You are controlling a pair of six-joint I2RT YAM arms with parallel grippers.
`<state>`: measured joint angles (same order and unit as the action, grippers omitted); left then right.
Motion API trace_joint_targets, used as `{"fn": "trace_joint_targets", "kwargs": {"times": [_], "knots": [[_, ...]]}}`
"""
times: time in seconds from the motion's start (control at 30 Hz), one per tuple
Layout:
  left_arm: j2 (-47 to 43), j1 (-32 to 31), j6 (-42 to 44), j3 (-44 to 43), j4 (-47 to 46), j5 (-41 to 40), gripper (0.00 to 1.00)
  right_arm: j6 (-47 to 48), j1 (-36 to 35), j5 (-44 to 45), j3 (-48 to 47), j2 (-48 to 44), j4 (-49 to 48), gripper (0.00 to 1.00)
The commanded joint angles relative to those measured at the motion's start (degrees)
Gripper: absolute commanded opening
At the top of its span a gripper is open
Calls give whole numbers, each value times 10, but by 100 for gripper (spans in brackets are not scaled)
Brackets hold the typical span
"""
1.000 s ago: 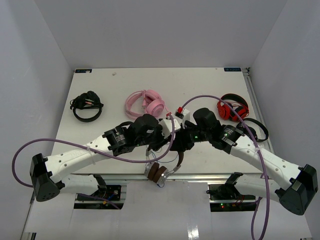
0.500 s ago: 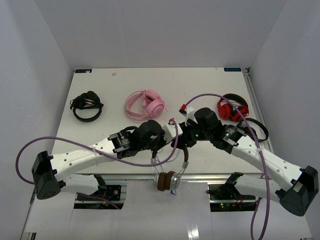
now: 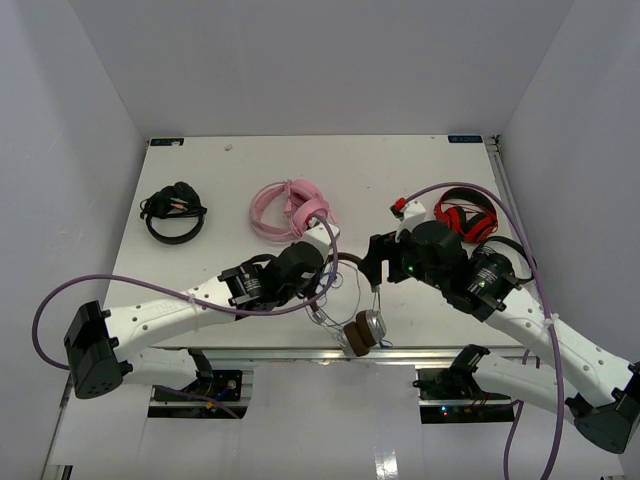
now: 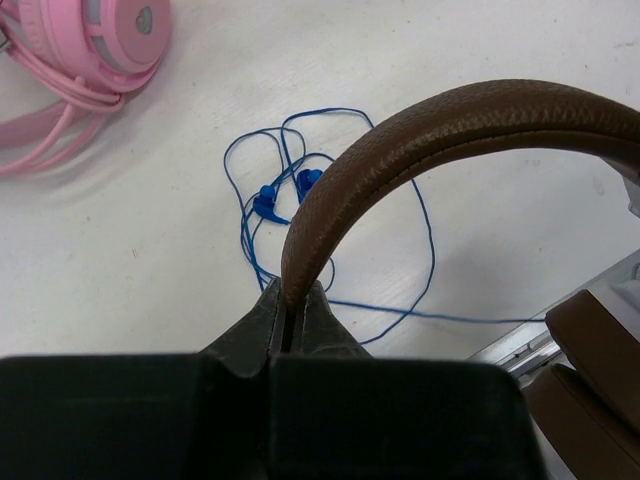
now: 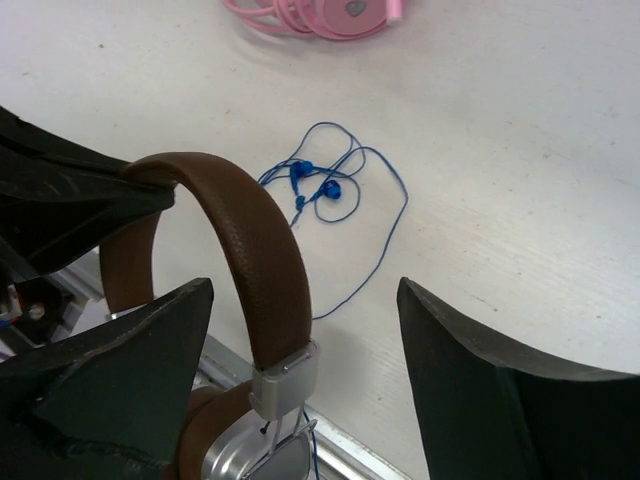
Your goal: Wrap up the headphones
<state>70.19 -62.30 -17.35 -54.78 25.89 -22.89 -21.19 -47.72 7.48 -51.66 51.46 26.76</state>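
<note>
The headphones (image 3: 362,330) hang at the desk's (image 3: 230,170) 6 o'clock edge, with the brown headband (image 4: 450,125) pinched in the left jaws. The right jaws are spread wide, straddling the headband with no visible contact. Both arms reach inward, low. The blue cord (image 5: 330,190) lies tangled on the desk. Pink headphones (image 3: 290,210) lie at 12 o'clock, red-and-black headphones (image 3: 465,215) at 2 o'clock.

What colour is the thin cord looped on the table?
The cord is blue throughout; the left wrist view shows it best.

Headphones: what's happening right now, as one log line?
left gripper: shut on headband | right gripper: open, headband between fingers | cord: loose tangle on table | wrap: not done
</note>
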Motion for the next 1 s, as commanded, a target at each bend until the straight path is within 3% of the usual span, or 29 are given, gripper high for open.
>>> {"fn": "trace_joint_targets", "kwargs": {"times": [0.0,0.1,0.23,0.3,0.73,0.83,0.97], "knots": [[-7,2,-122,-17,11,-46,0,26,-8,64,9,-13,-26,82],[2,2,-144,-24,22,-40,0,39,-15,69,21,-7,-48,80],[11,2,-158,-31,33,-39,0,51,-27,83,21,15,-60,64],[12,2,-159,-32,34,-41,0,47,-43,99,18,28,-57,60],[9,2,-169,-46,44,-48,0,41,-88,142,23,95,-69,57],[6,2,-170,-46,43,-41,0,41,-90,146,26,102,-73,47],[1,2,-155,-46,35,-25,0,39,-90,147,29,101,-76,15]]}}
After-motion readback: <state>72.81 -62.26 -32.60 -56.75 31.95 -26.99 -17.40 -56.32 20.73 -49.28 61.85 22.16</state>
